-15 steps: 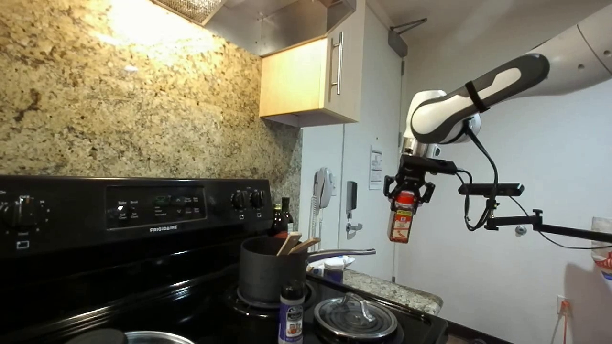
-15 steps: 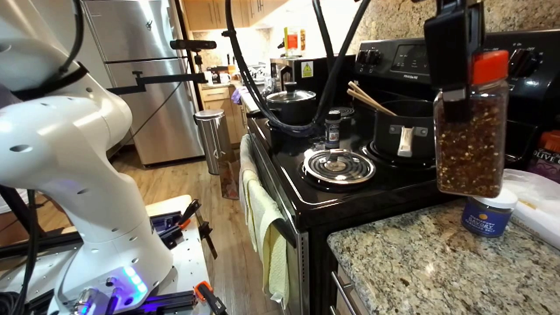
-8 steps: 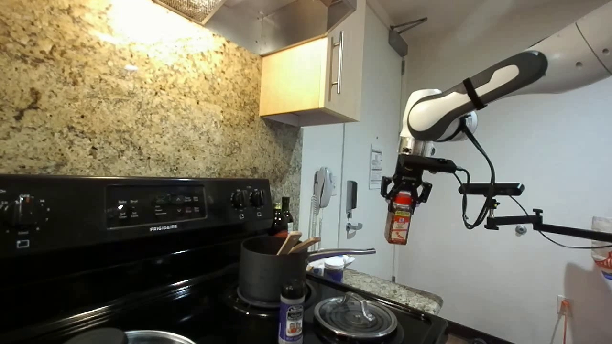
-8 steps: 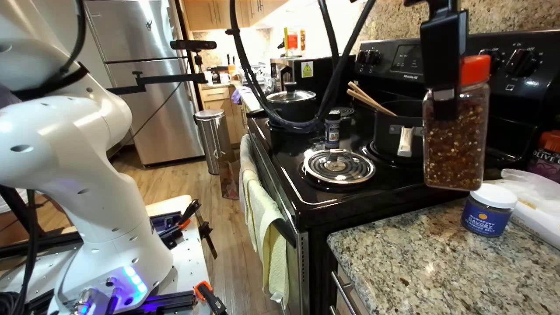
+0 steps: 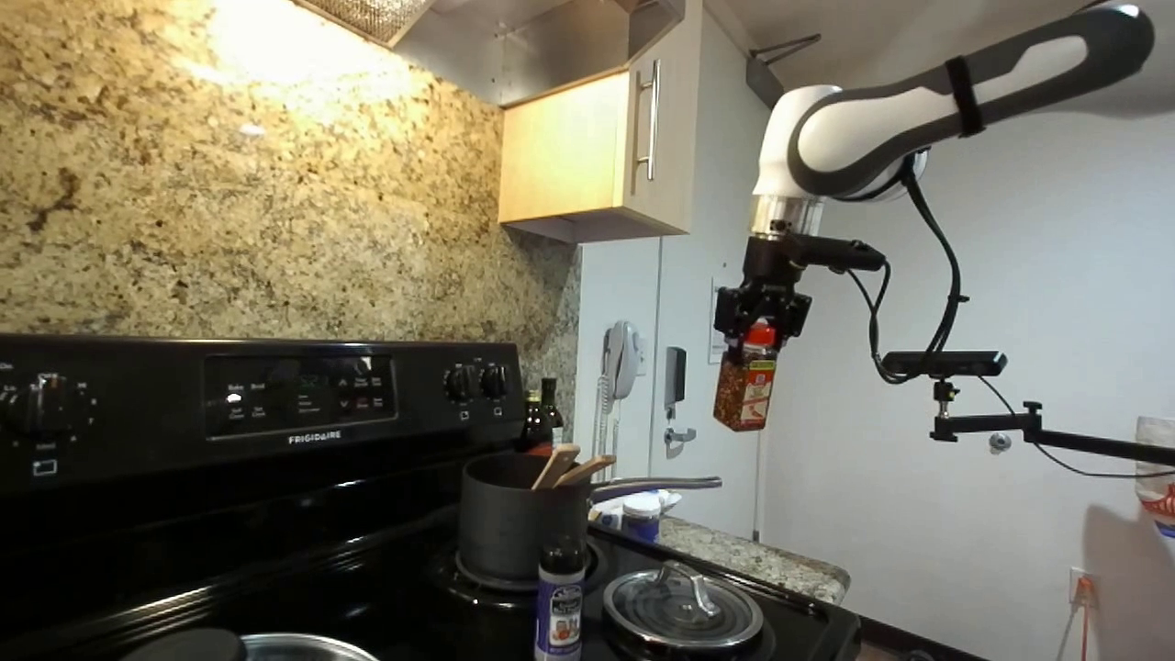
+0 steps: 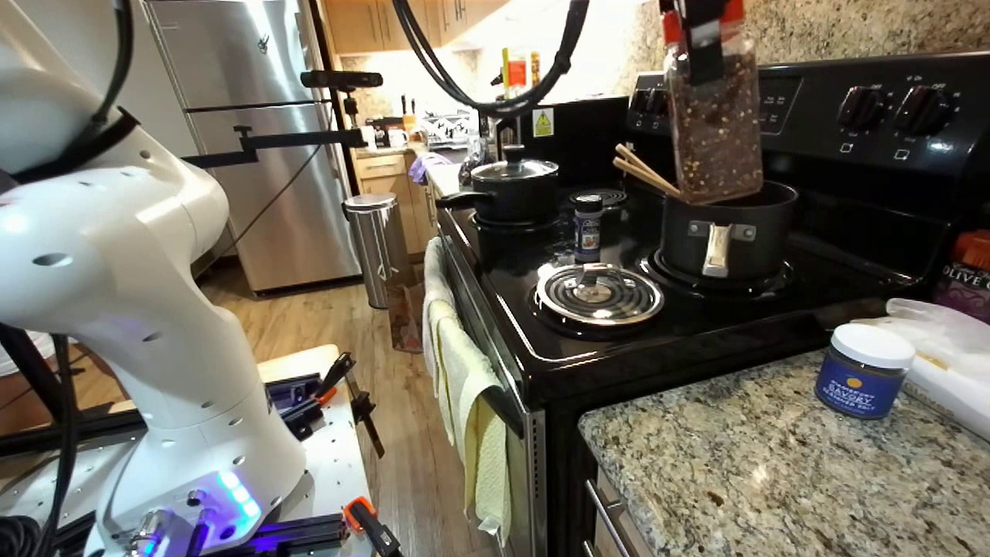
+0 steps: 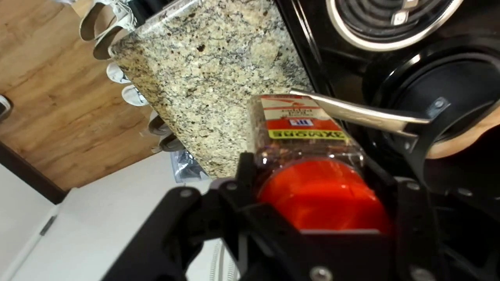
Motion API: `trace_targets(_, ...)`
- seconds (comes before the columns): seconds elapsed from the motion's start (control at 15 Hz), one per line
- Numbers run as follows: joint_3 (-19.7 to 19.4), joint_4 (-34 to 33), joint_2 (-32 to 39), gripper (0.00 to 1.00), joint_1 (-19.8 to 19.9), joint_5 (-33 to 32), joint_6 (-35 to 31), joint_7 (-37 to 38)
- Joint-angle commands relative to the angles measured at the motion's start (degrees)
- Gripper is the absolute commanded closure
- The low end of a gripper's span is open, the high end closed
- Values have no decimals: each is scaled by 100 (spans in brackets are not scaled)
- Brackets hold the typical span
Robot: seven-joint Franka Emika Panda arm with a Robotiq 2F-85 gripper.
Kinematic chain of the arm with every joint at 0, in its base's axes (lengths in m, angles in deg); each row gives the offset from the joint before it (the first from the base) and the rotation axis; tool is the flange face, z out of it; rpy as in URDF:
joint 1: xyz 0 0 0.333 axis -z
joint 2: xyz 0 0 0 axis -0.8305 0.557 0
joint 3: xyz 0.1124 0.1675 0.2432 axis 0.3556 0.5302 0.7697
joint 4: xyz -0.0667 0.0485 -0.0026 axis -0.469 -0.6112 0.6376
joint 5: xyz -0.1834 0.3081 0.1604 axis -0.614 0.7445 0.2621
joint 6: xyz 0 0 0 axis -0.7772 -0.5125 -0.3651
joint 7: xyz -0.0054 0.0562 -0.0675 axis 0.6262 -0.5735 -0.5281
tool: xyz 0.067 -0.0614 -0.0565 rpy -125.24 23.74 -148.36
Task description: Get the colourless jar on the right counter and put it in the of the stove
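Observation:
The colourless jar, clear with a red lid and red-brown flakes, hangs in the air, slightly tilted, in both exterior views (image 5: 745, 395) (image 6: 718, 128). My gripper (image 5: 757, 341) is shut on it near the lid, fingers on opposite sides. In the wrist view the jar (image 7: 302, 121) shows its red and yellow label, with the gripper (image 7: 312, 168) around its neck. The black stove with its knobbed back panel shows in both exterior views (image 5: 156, 413) (image 6: 681, 352). The jar is well above the stove top level; in an exterior view it overlaps the pot's rim.
A dark grey pot (image 5: 523, 528) with wooden utensils and a long handle (image 7: 367, 113) stands on the stove. A dark-capped bottle (image 5: 558, 606) and a glass lid (image 5: 684, 610) are near it. A blue jar (image 6: 862, 375) stands on the granite counter (image 6: 735, 464). A cupboard (image 5: 565, 161) hangs above.
The gripper has risen with the jar and moved leftward in both exterior views, more so in the last half second. The jar has turned and tilted a little. It stays held.

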Motion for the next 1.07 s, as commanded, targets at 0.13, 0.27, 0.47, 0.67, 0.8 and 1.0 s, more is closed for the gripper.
trace_targets(0.13, 424, 315, -862, 61, -392, -127, 564, -930)
trace_targets(0.27, 514, 432, -1007, 61, -543, -87, 380, -1129)
trace_targets(0.47, 555, 328, -900, 36, -534, -3, 488, -894)
trace_targets(0.67, 498, 370, -952, 61, -488, 25, 556, -898)
trace_targets(0.8, 447, 397, -956, 61, -583, 196, 501, -1022)
trace_targets(1.0, 563, 361, -834, 61, -878, 538, 446, -1170)
